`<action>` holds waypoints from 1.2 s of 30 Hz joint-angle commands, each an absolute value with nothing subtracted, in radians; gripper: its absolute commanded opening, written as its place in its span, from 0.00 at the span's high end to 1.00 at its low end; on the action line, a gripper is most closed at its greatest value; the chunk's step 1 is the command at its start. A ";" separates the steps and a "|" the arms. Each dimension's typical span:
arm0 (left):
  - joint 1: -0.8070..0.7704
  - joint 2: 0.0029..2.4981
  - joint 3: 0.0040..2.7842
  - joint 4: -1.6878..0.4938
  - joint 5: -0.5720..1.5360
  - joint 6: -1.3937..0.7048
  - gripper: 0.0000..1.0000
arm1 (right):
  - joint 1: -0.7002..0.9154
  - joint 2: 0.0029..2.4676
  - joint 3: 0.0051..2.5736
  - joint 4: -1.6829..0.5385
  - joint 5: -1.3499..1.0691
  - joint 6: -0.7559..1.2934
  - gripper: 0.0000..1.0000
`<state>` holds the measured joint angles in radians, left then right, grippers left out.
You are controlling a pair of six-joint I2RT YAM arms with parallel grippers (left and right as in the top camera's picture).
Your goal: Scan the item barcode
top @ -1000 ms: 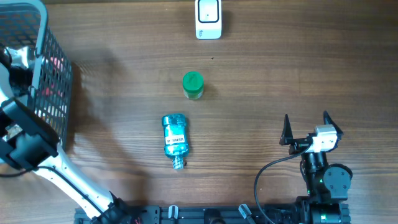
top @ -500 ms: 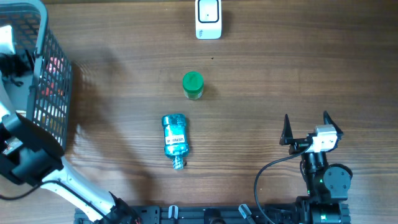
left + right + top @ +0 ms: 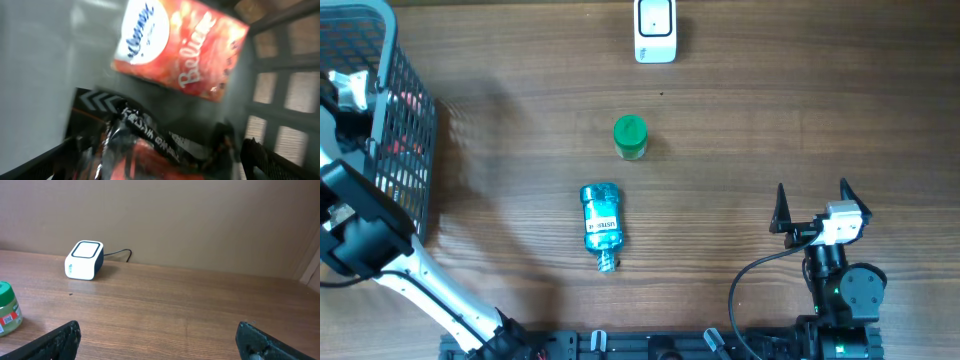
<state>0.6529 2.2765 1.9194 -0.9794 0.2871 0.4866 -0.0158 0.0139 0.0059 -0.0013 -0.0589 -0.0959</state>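
Left gripper [image 3: 165, 156] in the basket [image 3: 415, 140]
It and the right gripper [image 3: 812, 203] both gape wide, holding nothing; a red pack [image 3: 180, 45] lies below.

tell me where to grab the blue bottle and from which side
Grip the blue bottle across the middle of its body, coming straight down from above. It lies on its side, long axis running toward the robot, so closing left-to-right spans its width; the thin neck at the near end looks a poorer hold.
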 commanded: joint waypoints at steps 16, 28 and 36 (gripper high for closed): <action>0.713 2.340 1.915 -0.975 0.306 0.486 0.33 | -0.009 0.010 0.005 0.001 -0.052 -0.105 0.00; 0.728 2.339 1.917 -0.942 0.283 0.393 0.90 | -0.009 0.010 0.005 0.001 -0.052 -0.105 0.00; 0.728 2.232 1.932 -0.951 0.234 0.213 0.00 | -0.009 0.010 0.005 0.001 -0.052 -0.105 0.00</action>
